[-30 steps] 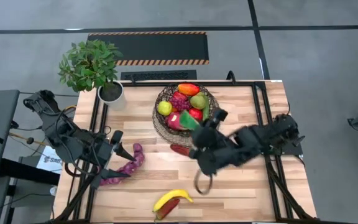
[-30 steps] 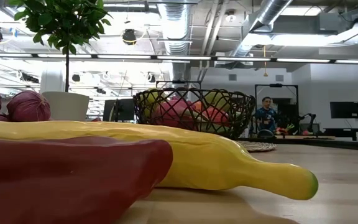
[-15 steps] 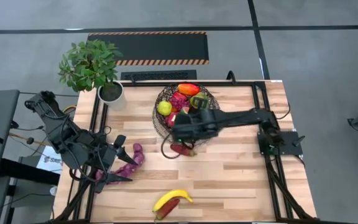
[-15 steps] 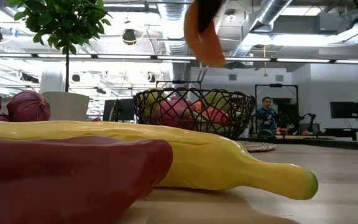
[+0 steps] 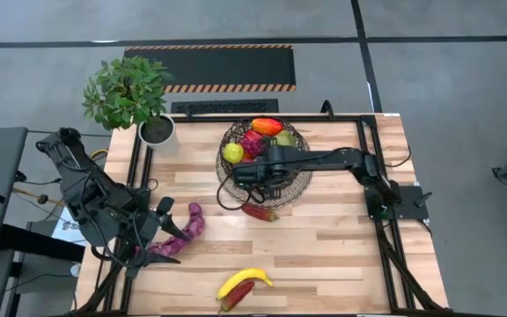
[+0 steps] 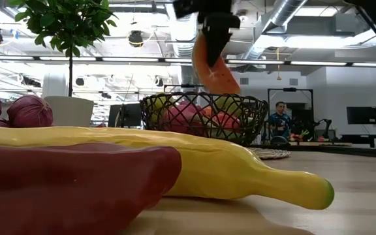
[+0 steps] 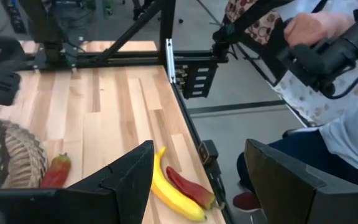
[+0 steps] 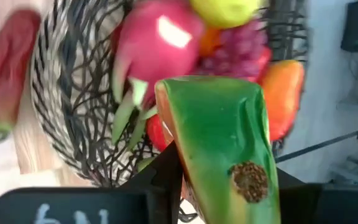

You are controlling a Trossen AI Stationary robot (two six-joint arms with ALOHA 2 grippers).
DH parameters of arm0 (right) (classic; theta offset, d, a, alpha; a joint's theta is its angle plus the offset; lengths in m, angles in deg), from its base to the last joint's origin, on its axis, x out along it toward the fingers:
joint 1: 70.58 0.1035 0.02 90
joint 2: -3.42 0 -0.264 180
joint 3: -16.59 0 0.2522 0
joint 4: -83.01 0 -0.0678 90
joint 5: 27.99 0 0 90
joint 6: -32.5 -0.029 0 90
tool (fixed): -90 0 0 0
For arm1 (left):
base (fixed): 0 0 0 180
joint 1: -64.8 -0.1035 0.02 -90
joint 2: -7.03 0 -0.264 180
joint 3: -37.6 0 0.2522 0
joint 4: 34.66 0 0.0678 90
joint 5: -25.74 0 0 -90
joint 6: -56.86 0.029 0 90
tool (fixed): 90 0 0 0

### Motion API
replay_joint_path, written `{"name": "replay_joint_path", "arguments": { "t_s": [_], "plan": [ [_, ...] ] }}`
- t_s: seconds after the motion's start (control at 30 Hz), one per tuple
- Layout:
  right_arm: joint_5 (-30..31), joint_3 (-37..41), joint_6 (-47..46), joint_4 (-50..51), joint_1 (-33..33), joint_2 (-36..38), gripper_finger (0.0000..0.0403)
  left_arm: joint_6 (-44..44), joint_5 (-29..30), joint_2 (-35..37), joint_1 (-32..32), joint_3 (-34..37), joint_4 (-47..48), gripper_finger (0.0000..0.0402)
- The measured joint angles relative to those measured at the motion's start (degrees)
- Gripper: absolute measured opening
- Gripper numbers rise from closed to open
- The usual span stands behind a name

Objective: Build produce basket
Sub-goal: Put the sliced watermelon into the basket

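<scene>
High view: right claw (image 5: 238, 173) reaching across the desk (image 5: 341, 255) to hover over the near edge of the basket (image 5: 299, 185), presumably so the carried piece can drop among the fruit already inside; red pepper (image 5: 258, 211) lying on the wood just beside the claw, outside the rim. Left claw (image 5: 167, 227) waiting at the opposite side, jaws parted, with the purple string (image 5: 186, 232) lying at its tips and apparently not gripped. Banana (image 5: 242, 281) and a second red pepper (image 5: 237, 296) together near the front edge, well apart from both claws

Low view: right claw clamped on the watermelon slice (image 6: 215, 67), held high with its point hanging directly above the basket rim, clear of the wire

Left wrist view: banana and its pepper beyond the parted fingers (image 7: 129, 180); a seated person off the desk's edge

Right wrist view: green rind of the slice pinched between the jaws, pink dragon fruit (image 8: 157, 46) and grapes (image 8: 241, 53) in the basket directly past it
</scene>
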State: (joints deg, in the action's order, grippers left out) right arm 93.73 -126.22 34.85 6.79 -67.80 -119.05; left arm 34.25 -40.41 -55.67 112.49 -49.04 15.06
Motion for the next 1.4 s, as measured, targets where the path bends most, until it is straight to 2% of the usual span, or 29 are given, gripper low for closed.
{"name": "replay_joint_path", "arguments": {
  "t_s": [0.33, 0.57, 0.83, 1.0, 1.2, 1.33, 1.4],
  "plan": [
    [-4.1, 0.1, 11.3, 0.0, -1.5, -4.9, 0.0113, -1.3, 2.7, 1.1, 0.1, 0.0, 4.5, 0.0237],
    [-5.2, 0.1, 17.4, 0.0, -1.4, -5.4, 0.0113, -3.6, 7.3, 4.2, -0.5, 0.0, 9.0, 0.0237],
    [-5.4, 0.1, 15.5, 0.0, -0.9, -5.2, 0.0113, -3.7, 10.7, 7.3, -0.5, 0.0, 10.1, 0.0237],
    [-10.3, 0.1, 11.9, 0.0, -0.9, -5.2, 0.0113, -3.8, 11.0, 8.0, -0.5, 0.0, 10.2, 0.0237],
    [-11.3, 0.1, 10.2, 0.0, -1.6, -5.2, 0.0113, -4.6, 11.1, 8.2, -0.5, 0.0, 11.5, 0.0237],
    [-18.9, 0.0, 8.4, 0.0, -3.3, -5.7, 0.0113, -4.7, 11.1, 8.2, -0.5, 0.0, 11.5, 0.0237],
    [-19.7, 0.0, 8.2, 0.0, -4.0, -5.9, 0.0117, -4.9, 11.1, 8.2, -0.5, 0.0, 11.5, 0.0237]
  ]
}}
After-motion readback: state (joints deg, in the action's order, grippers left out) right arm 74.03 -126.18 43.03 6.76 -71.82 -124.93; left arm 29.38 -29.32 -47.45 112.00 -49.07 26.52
